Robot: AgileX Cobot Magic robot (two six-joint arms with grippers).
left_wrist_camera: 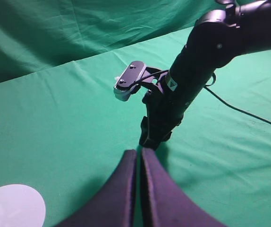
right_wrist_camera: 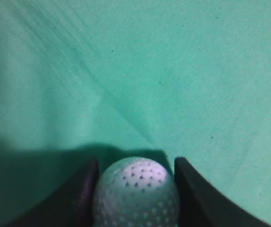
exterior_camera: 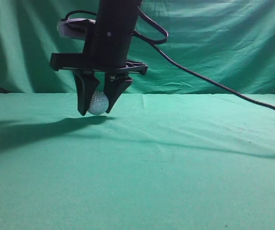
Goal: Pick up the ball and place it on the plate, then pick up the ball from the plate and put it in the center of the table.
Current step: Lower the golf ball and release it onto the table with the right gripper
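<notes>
Two dark fingers of my right gripper [exterior_camera: 98, 111] are clamped on the small white dimpled golf ball [exterior_camera: 98, 103], one on each side of it, and in my right wrist view the ball [right_wrist_camera: 136, 193] sits snug between the two black pads [right_wrist_camera: 83, 189], filling the gap. The ball hangs just above the wrinkled teal-green cloth of the table [exterior_camera: 185, 163]; from the side I see the fingertips reach a little lower than the ball, close over the cloth, though I can't say whether they touch it. My shadow lies on the cloth below and out to the side of the gripper. A black cable [exterior_camera: 214, 82] trails off from my right arm across the draped green backdrop [exterior_camera: 223, 43].

My left gripper [left_wrist_camera: 139, 156] is pressed together, its two dark fingers meeting with only a thin seam between them, gripping nothing. It points toward my right arm [left_wrist_camera: 192, 80], which stands ahead of it. A round white plate [left_wrist_camera: 12, 208] lies on the table off to the left of and behind those closed fingertips, well apart from the ball.
</notes>
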